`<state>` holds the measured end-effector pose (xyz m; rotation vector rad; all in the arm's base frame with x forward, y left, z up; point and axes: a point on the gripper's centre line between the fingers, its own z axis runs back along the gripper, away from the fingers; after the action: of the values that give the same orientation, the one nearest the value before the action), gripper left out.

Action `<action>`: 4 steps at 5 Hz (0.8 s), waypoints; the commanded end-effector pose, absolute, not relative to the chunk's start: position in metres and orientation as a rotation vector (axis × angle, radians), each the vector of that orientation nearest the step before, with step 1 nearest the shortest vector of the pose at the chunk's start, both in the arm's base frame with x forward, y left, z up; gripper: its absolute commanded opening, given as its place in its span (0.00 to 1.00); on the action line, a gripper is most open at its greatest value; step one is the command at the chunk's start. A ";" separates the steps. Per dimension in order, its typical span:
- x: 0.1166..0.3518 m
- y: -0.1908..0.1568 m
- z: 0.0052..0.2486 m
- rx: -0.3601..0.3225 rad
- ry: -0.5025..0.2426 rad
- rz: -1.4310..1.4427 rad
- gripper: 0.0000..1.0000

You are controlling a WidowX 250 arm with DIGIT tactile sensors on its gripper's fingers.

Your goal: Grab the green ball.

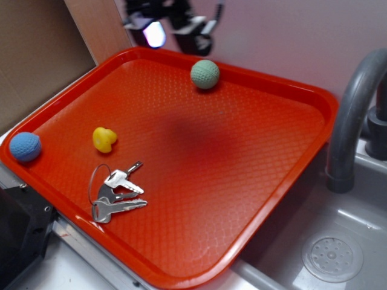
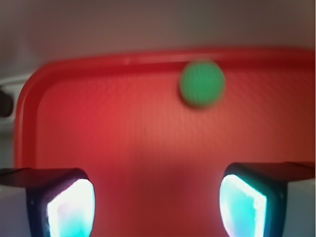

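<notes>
The green ball [image 1: 205,74] sits on the red tray [image 1: 254,181] close against its far rim, nearer the far left corner than the far right one, with nothing touching it. In the wrist view it shows as a blurred green disc [image 2: 202,83] just short of that same rim, ahead of the fingers and a little right of centre. The gripper [image 2: 157,202] is spread wide: its two lit pads [image 2: 69,210] stand far apart with only bare tray between them, holding nothing. In the exterior view the gripper [image 1: 172,27] hangs blurred above the tray's far edge.

The main risk, as I judge it, is the ball itself: round and free, it can roll if one finger reaches it before the other, and the offset to the right makes a lopsided touch likely. The nearby rim may block a finger coming down on the far side.

The yellow duck [image 1: 104,138], the blue ball [image 1: 25,147] at the left corner and the keys [image 1: 116,193] near the front edge lie well apart and pose little hazard.
</notes>
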<state>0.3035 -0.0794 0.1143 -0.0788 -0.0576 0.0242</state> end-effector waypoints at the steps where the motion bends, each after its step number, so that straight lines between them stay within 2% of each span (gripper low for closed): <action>1: 0.333 -0.101 0.117 -0.099 -0.143 -0.021 1.00; 3: 0.332 -0.115 0.100 -0.091 -0.134 -0.044 1.00; 4: 0.336 -0.110 0.090 -0.039 -0.194 -0.028 1.00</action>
<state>0.3316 -0.1032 0.0779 -0.0278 -0.1489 -0.0171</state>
